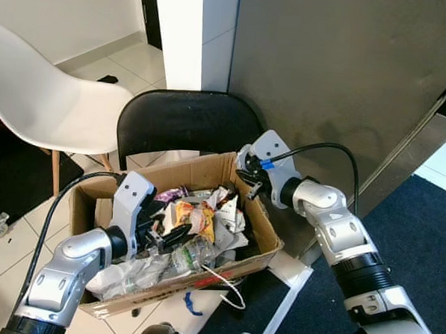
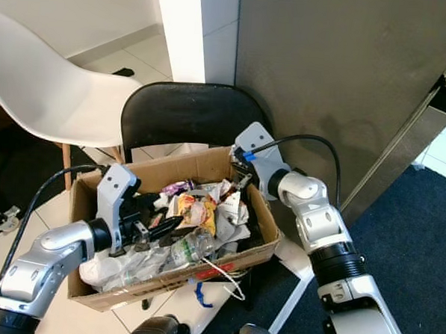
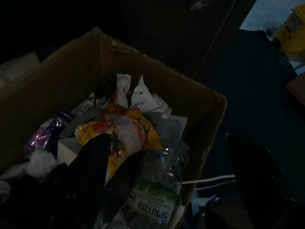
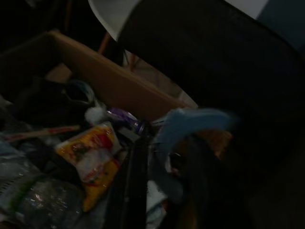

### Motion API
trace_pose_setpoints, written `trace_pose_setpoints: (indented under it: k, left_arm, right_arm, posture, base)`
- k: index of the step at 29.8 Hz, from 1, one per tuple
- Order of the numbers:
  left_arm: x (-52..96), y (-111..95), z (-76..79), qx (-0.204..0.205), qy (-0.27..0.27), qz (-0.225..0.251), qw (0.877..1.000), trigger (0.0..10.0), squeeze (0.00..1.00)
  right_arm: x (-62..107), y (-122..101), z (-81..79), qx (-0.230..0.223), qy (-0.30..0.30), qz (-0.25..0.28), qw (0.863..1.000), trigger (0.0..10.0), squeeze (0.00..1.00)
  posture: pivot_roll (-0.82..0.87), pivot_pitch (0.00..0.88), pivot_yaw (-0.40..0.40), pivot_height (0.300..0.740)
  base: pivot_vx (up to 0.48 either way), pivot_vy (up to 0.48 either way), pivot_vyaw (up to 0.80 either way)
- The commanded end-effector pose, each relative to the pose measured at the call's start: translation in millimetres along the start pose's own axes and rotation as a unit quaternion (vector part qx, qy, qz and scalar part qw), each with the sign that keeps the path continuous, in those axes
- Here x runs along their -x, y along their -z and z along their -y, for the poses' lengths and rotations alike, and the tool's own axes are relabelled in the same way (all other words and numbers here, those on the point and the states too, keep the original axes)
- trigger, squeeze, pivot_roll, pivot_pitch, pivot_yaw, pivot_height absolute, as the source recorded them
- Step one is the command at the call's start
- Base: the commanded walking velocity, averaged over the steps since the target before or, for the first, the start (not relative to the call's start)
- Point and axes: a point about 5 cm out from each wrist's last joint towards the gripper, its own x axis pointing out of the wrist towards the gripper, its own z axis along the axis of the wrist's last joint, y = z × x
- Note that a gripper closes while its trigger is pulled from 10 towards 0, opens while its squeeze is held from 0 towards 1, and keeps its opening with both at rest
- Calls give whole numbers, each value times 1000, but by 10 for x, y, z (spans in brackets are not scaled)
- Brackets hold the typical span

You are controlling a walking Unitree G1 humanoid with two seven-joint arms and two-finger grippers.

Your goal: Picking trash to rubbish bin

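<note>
Both grippers working over cardboard box (image 1: 268,233) full of trash, serving as bin. Left gripper (image 1: 168,237) low inside near end of box, 2 fingers (image 3: 90,176) parted, nothing clamped; yellow snack wrapper (image 1: 196,216) just ahead of its tips, crushed clear bottle (image 1: 190,253) right beside and below. Right gripper (image 1: 250,185) at far corner rim, fingers (image 4: 136,181) apart on either side of a pale blue scrap (image 4: 190,121), blurred, cannot tell whether actually pinched or just lying between them.

Step judged: dropping or settling trash into box. Best done by keeping right tips inside rim before letting go, so scrap lands on pile, not over far wall. Left should stay low and avoid snagging wrapper.

Around: black folding chair (image 1: 184,120) close behind right gripper, white chair (image 1: 39,97) well beyond left gripper, dark wall panel (image 1: 325,75) beside right arm. White cord (image 1: 228,287) hanging over near rim, possible snag.
</note>
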Motion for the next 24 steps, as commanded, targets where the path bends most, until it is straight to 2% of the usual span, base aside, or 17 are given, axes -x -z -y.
trace_pose_setpoints:
  k: [1,7,12,13,17,18,21,22,24]
  left_arm:
    - [33,11,3,-12,5,-19,1000,10000,0]
    - [29,-27,-3,-16,6,-21,1000,10000,0]
    - [-63,-161,-26,-33,-11,10,999,10000,0]
    - [-97,-203,-41,-30,-21,22,999,10000,0]
    - [-250,-418,-94,-27,-59,79,995,10000,0]
    - [-250,-418,-94,-27,-59,79,995,10000,0]
    - [-407,-608,-104,-22,-75,119,990,10000,0]
    - [-407,-608,-104,-22,-75,119,990,10000,0]
    - [-562,-780,-57,-7,-70,154,986,10000,0]
  right_arm:
    - [10,-6,3,-6,-4,10,1000,10000,1000]
    - [11,-4,12,-13,-2,13,1000,10000,1000]
    - [36,-23,64,-31,9,32,999,10000,973]
    - [43,-27,86,-38,16,38,998,10000,0]
    - [61,-45,132,-88,34,75,993,10000,0]
    - [61,-45,132,-88,34,75,993,10000,0]
    - [63,-52,125,-105,37,92,990,10000,0]
    - [63,-52,125,-105,37,92,990,10000,0]
    - [63,-63,123,-111,37,99,988,10000,0]
  posture:
    - [-6,0,-20,740]
    - [-5,0,-17,740]
    - [-6,0,-15,740]
    - [-7,0,-13,740]
    - [-15,0,-8,740]
    - [-15,0,-8,740]
    - [-20,0,-5,740]
    - [-20,0,-5,740]
    - [-31,0,3,740]
  base:
    - [0,0,0]
    - [0,0,0]
    - [0,0,0]
    - [0,0,0]
    - [0,0,0]
    - [0,0,0]
    - [0,0,0]
    - [0,0,0]
    - [0,0,0]
